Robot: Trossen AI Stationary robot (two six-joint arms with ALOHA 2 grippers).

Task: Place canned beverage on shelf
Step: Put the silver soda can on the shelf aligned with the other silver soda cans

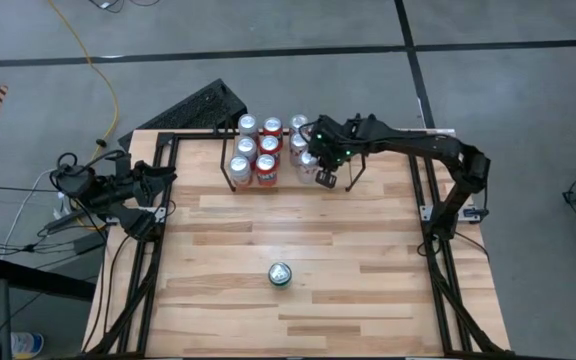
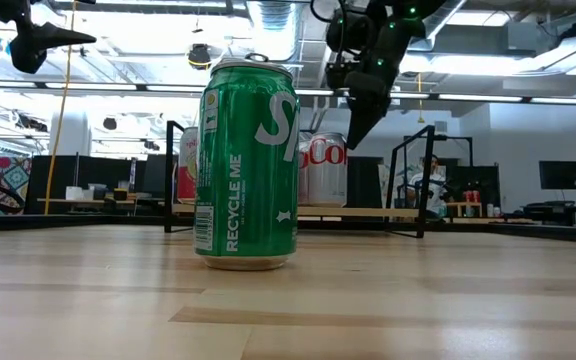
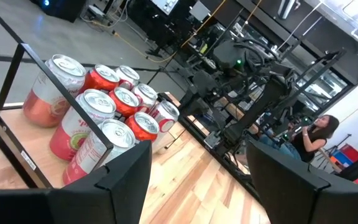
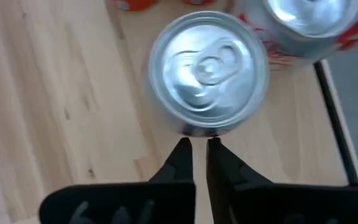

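Wire shelf (image 1: 230, 170) at the tabletop's (image 1: 368, 260) far edge holds red and silver cans (image 1: 265, 168); a green can (image 1: 280, 274) stands upright near the front edge; right pincer (image 4: 195, 151) closed, left pincer (image 3: 191, 168) open.

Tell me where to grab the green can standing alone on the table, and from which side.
Grip the green can across its round side wall, upper half, coming straight down from above. It stands upright with bare table all around, so nothing blocks the fingers. The right gripper is over by the shelf, so it must travel.

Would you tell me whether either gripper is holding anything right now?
Neither: the right gripper hangs shut above a shelved can; the left gripper is open.
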